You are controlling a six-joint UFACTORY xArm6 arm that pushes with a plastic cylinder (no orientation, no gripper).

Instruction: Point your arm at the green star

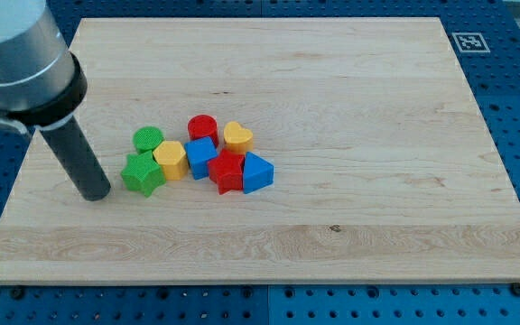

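Observation:
The green star (142, 173) lies on the wooden board (350, 226) at the left end of a tight cluster of blocks. My tip (94, 194) rests on the board just to the view's left of the star, a small gap between them. A green round block (148, 139) sits just above the star. A yellow block (171, 159) touches the star's right side.
The cluster runs on to the right: a red cylinder (203, 128), a yellow heart (237, 136), a blue block (201, 155), a red star (227, 171) and another blue block (256, 171). A tag marker (468, 41) sits off the board's top right corner.

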